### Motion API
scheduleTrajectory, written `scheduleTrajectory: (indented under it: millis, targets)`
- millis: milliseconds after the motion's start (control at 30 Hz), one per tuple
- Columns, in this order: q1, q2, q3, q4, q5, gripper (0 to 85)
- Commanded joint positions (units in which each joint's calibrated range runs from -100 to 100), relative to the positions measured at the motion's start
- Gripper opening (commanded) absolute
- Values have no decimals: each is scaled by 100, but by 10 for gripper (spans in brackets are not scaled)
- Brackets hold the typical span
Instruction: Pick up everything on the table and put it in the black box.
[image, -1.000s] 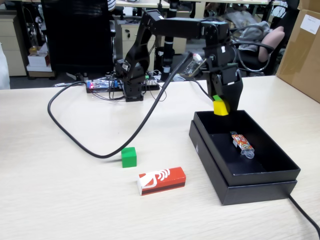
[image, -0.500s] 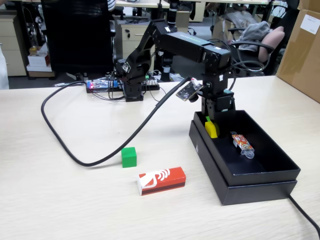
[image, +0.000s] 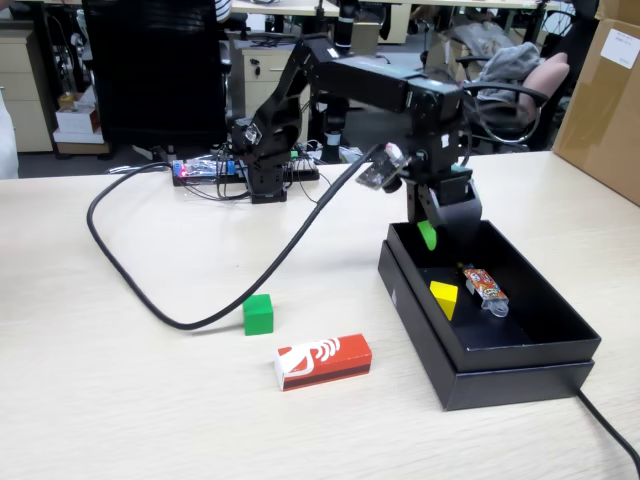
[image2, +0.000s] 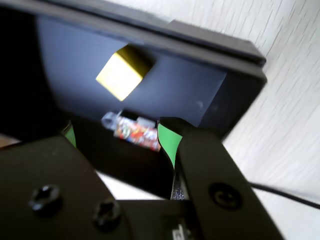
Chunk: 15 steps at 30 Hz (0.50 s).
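One yellow cube in black box, below empty spread claw.

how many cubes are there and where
2. The yellow cube lies inside the black box, beside the wrapped candy. The green cube sits on the table, left of the box in the fixed view. None seems hidden.

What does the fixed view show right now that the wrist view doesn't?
Only the fixed view: the green cube and the red-and-white carton on the table, clear of the black box, plus the arm's base and its looping cable.

Only the wrist view: the gap between the hand's green-padded fingers, open and empty.

Both: the yellow cube lying inside the box beside the wrapped candy.
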Motion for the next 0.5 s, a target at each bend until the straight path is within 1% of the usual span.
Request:
scheduleTrajectory:
  millis: [0,67,133,267,367,467]
  targets:
    - [-10,-1060,415,33,-88,363]
    - [-83,-1450,334,16,-122,382]
    - [-259,-1966,98,-10,-190,384]
    - [-625,-2586,-392,-10,-405,414]
    - [-1001,-2919,-954,-10,-620,435]
    - [-1236,-2988,-1434,-10,-733,464]
